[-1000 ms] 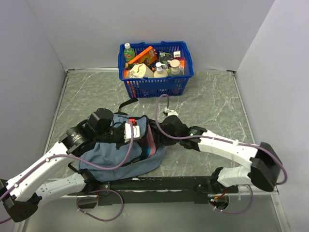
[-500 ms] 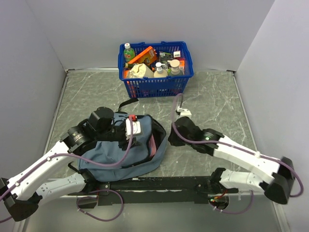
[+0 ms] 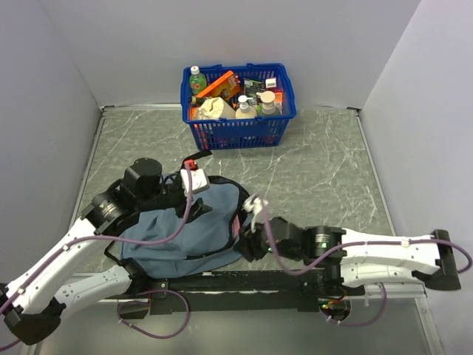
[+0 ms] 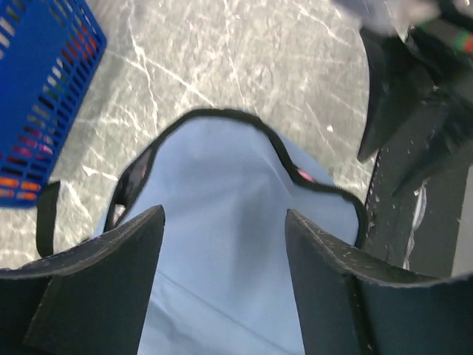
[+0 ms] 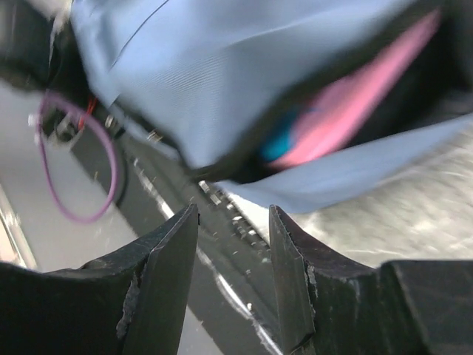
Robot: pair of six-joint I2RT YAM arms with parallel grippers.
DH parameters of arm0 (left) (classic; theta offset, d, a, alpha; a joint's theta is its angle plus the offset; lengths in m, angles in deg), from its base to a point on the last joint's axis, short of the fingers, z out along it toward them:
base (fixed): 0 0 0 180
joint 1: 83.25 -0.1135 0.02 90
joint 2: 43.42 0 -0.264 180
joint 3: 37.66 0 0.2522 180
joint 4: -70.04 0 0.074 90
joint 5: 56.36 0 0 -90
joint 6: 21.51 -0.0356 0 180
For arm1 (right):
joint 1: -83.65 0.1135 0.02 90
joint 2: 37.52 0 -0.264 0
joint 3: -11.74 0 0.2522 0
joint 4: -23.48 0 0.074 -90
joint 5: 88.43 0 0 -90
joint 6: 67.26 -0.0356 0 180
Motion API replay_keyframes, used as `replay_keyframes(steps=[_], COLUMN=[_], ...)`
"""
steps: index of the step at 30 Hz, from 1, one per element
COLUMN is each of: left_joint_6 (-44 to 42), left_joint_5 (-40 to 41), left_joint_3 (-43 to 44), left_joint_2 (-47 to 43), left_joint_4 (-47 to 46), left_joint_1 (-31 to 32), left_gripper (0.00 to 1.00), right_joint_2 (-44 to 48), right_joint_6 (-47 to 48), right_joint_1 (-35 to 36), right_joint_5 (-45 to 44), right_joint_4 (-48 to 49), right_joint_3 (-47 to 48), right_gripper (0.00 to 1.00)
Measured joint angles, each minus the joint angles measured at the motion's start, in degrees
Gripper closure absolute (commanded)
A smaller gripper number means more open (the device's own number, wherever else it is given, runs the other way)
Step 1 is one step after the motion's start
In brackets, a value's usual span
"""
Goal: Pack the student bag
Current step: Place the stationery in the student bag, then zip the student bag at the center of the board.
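Entry: student bag (image 3: 188,229), slumped at 8 o'clock on the table (image 3: 332,163), mouth unzipped; my left hand (image 4: 222,248) apart, empty above it; my right hand (image 5: 230,222) apart, empty at its 4 o'clock rim, liable to snag soft fabric and spill the pink item (image 5: 355,111).

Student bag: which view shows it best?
Top external: only there is the whole student bag in frame. Left wrist shows only one zip-edged part; right wrist, a blurred close-up of fabric with pink inside.
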Motion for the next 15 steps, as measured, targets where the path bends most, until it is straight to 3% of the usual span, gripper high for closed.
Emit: replay_keyframes(steps=[6,12,15], left_joint_6=[-2.7,-3.5,-3.2], left_joint_5=[0.1,2.9,5.2], left_joint_3=[-5.4,-9.8,-10.2], left_joint_2=[-7.7,-16.8,-17.1], left_joint_4=[6.0,8.8,8.3], left_joint_1=[-0.3,-0.3,-0.3], left_gripper=[0.45,0.49,0.49], right_joint_2=[-9.9,-18.4,-21.4], right_joint_6=[3.8,14.9,20.9], right_joint_1=[7.5,11.6,11.6], right_joint_5=[-3.0,-3.8,-2.5], right_joint_4=[3.1,8.3,12.5], right_joint_3=[4.4,11.2,11.7], right_gripper=[0.29,0.28,0.31])
